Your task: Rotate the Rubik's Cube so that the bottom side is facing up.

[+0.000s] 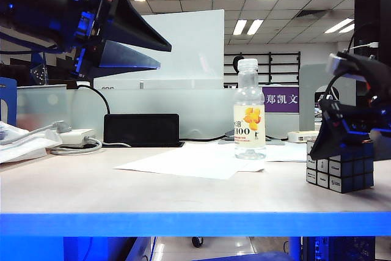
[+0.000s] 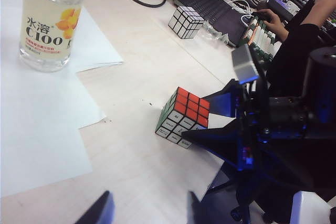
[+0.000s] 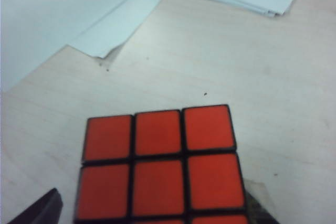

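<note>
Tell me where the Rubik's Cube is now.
In the exterior view the Rubik's Cube sits on the table at the far right, right of the bottle, with the open right gripper around its top.

The Rubik's Cube (image 1: 340,172) is sitting on the table (image 1: 153,197) at the far right, with the right gripper (image 1: 342,142) reaching down over its top — jaws spread wide, fingers flanking the upper layer. The left gripper (image 1: 160,55) is hanging high at upper left, fingers parted, holding nothing. A drink bottle (image 1: 249,111) is standing upright on white paper (image 1: 195,162) near the middle.
</note>
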`<control>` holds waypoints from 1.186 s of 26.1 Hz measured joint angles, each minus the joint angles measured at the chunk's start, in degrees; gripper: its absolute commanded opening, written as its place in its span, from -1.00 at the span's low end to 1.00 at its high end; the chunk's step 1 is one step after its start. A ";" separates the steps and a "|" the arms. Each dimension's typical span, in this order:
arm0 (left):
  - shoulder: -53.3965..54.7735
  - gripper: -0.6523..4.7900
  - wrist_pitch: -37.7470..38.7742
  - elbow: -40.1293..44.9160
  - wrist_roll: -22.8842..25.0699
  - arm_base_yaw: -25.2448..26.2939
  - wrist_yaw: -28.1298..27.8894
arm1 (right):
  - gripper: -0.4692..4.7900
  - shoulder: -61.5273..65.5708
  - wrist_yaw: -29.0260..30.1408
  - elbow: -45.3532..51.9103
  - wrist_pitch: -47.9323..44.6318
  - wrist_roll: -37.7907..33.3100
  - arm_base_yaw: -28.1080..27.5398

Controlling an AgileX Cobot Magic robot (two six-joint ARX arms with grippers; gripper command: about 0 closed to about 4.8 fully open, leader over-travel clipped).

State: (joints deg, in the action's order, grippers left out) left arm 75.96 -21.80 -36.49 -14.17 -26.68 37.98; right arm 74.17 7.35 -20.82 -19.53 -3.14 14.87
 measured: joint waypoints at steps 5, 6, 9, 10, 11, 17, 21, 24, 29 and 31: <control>0.00 -0.07 0.02 0.00 0.04 0.00 0.00 | 0.82 2.95 0.17 -1.25 -0.09 0.00 0.00; 0.00 -0.07 0.02 0.00 0.04 0.00 0.00 | 0.82 3.67 0.20 -1.77 -0.22 0.00 0.00; 0.02 -0.07 0.44 0.00 0.26 0.00 0.00 | 0.81 5.18 0.22 -3.21 -0.55 0.04 0.00; 0.02 -0.07 0.57 0.00 0.28 0.00 0.02 | 0.78 5.35 0.22 -3.56 -0.57 0.09 0.00; 0.04 -0.07 0.74 0.00 0.35 0.00 0.00 | 0.72 5.35 0.24 -3.78 -0.68 0.11 0.00; 0.11 -0.07 1.42 0.00 0.42 0.00 0.00 | 0.55 5.44 0.22 -4.72 -0.81 0.22 -0.02; 0.11 -0.07 1.46 0.00 0.44 0.00 0.00 | 0.55 5.44 0.24 -4.72 0.17 0.22 -0.02; 0.13 -0.07 1.46 0.00 0.44 0.02 0.00 | 0.54 5.46 0.22 -4.70 1.53 0.22 -0.02; 0.13 -0.07 1.46 0.00 0.44 0.02 0.00 | 0.08 5.55 1.16 -4.70 1.64 0.22 -0.02; 0.13 -0.07 1.46 0.00 0.42 0.02 0.00 | 0.01 5.55 1.38 -4.72 1.53 0.42 -0.02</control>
State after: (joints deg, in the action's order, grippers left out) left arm 76.09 -20.34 -36.49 -13.76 -26.65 37.98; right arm 79.72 8.73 -25.54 -18.00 -2.72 14.85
